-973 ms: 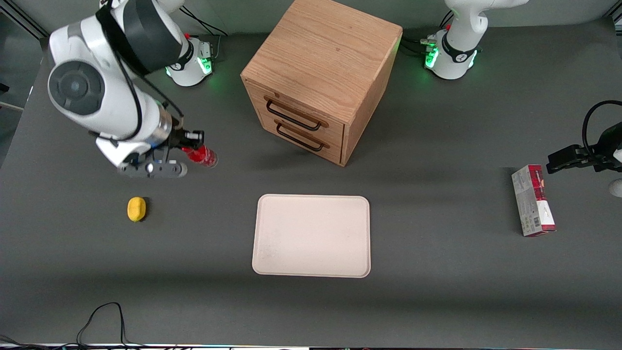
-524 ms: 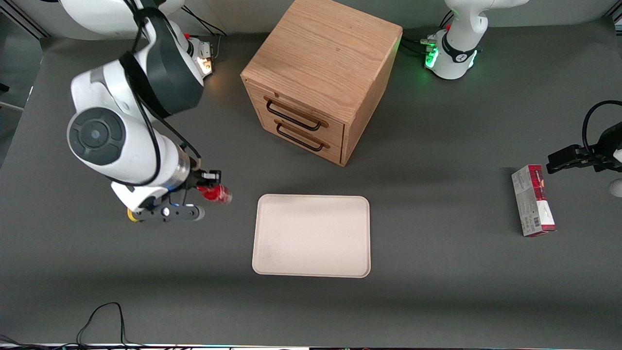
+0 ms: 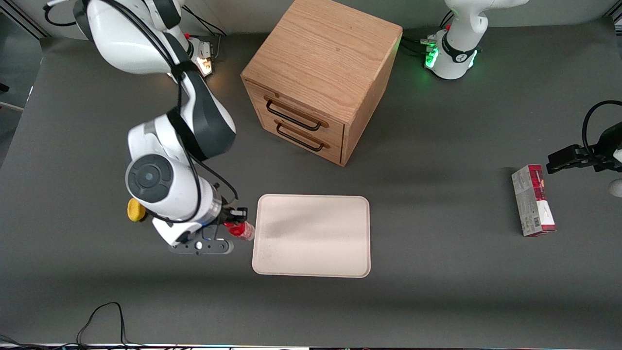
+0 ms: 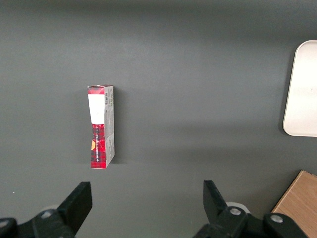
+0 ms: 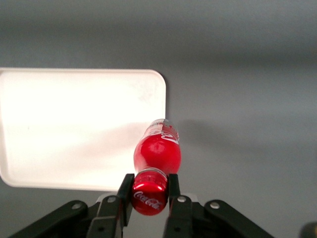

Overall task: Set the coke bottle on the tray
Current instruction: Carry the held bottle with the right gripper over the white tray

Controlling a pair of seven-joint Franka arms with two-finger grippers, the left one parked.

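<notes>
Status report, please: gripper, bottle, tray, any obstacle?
Gripper shut on coke bottle, held at the tray's edge. Tray bare. Nothing between them; lemon and wooden cabinet stand apart.

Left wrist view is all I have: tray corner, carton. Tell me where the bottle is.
Observer: The small red coke bottle is clamped by its cap in the right arm's pincer.
Operator: Report its position against the tray.
Observer: In the front view it hangs at the edge of the flat cream-white tray nearest the working arm.
Operator: Name anything near it.
Observer: A small yellow object lies on the table beside the arm.
</notes>
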